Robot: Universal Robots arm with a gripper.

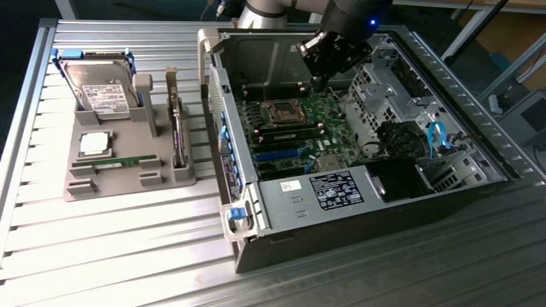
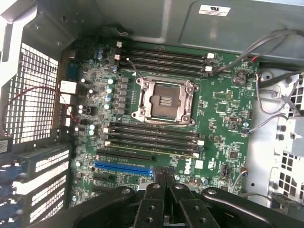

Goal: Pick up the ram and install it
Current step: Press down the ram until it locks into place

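Ram (image 1: 115, 163) on tray (image 1: 119, 185) (well apart from gripper (image 2: 164, 175)).

A ribbed aluminium table (image 1: 102, 243) fills the scene, with a dark floor (image 1: 17, 38) beyond its edge.

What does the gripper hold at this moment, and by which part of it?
Nothing that I can see. The gripper hangs over the motherboard, fingers together and bare; one ram and the other ram sit in the gray holder.
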